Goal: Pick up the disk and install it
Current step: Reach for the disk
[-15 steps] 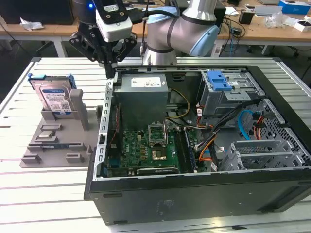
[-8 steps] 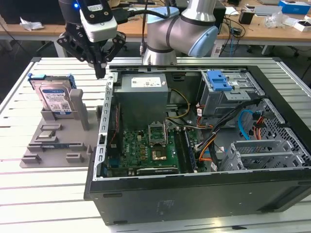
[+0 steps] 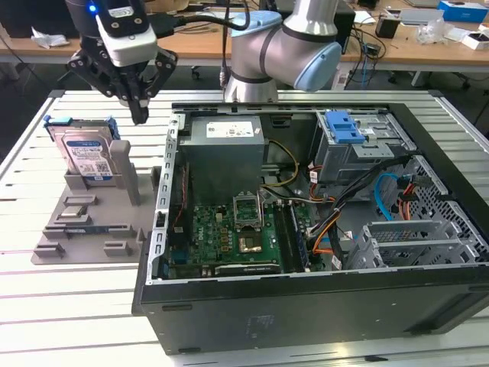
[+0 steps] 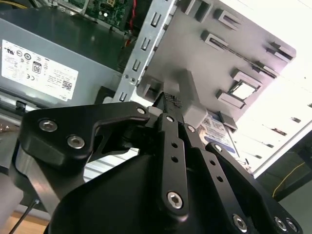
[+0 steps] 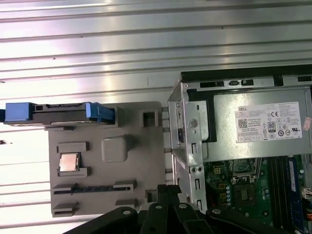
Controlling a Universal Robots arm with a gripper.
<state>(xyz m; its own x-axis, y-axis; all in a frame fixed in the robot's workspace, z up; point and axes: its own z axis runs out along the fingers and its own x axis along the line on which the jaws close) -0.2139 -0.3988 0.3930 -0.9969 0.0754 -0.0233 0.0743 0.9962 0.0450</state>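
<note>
Standing disk: the disk (image 3: 88, 155) stands upright on its edge in a slot at the far end of a grey holder tray (image 3: 84, 229). Its label faces the exterior view and a blue rail runs along each side.
Disk from the wrist: in the first wrist view it shows edge-on (image 5: 58, 113). In the second wrist view a corner of its label (image 4: 220, 130) peeks past the jaws.
Jaws: drawn together to a narrow tip, holding nothing. They point down, above the disk and a little to the exterior view's right of it, over the strip between the disk and the case wall, touching neither.
Arm: silver with pale blue caps (image 3: 283, 46), rising behind the case.
Holder tray: lies flat on the desk (image 3: 46, 306), close against the case on the exterior view's left. A small square chip (image 5: 68, 162) sits in one recess and a long dark strip (image 5: 92, 187) in another slot.
Case: an open black computer case (image 3: 306, 306) lies on its side with a green board (image 3: 221, 237) inside. A grey box with a white sticker (image 3: 225, 141) fills the far corner nearest the jaws.
Latch: a blue ridged latch (image 3: 342, 126) sits on the metal cage at the far side of the case, well apart from the disk.
</note>
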